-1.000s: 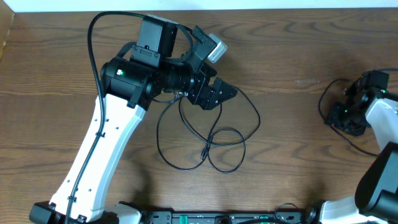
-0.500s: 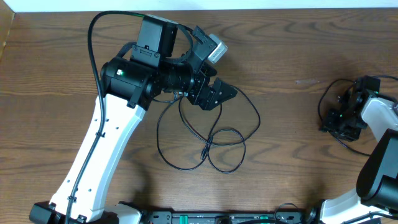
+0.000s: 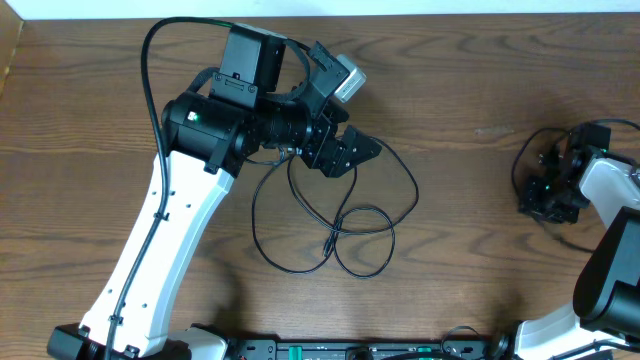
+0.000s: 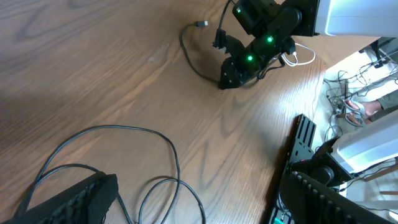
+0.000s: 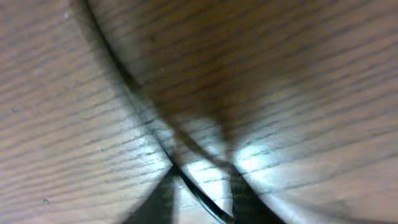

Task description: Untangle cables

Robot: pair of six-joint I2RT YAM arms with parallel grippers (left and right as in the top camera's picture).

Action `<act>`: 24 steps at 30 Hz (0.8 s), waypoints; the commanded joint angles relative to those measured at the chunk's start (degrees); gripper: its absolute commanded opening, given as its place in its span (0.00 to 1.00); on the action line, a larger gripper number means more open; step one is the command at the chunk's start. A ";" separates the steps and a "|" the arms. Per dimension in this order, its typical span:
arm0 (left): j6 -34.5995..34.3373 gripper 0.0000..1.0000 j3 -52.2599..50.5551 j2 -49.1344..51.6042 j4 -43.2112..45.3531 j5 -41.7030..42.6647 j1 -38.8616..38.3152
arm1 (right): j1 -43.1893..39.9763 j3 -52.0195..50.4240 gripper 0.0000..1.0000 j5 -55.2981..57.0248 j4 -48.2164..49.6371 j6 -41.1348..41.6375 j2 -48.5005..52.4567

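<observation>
The right gripper (image 3: 548,192) has edged left, low over one black cable (image 3: 517,165) arcing off its left side; the cord runs between its parted fingertips. The second black cable (image 3: 328,240) lies looped mid-worktop (image 3: 460,80), just below the left gripper (image 3: 355,150), which is open and empty.

White-shelled left arm (image 3: 160,240) stretches forward, its black two-finger gripper (image 3: 362,150) pointing right; right arm (image 3: 612,265) folds back, black gripper (image 3: 546,198) held low, fingers (image 5: 158,199) apart
</observation>
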 commanded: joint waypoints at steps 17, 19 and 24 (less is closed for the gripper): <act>0.52 0.89 1.03 -0.68 0.04 0.96 -0.02 | -0.70 10.84 0.01 -7.54 5.22 7.26 0.68; 0.50 0.89 1.03 -0.68 -0.07 0.96 -0.02 | -1.57 15.47 0.01 -6.47 3.19 8.07 0.68; 0.52 0.89 1.03 -0.68 -0.20 0.96 -0.02 | -4.44 27.67 0.01 -5.09 -1.84 8.66 0.68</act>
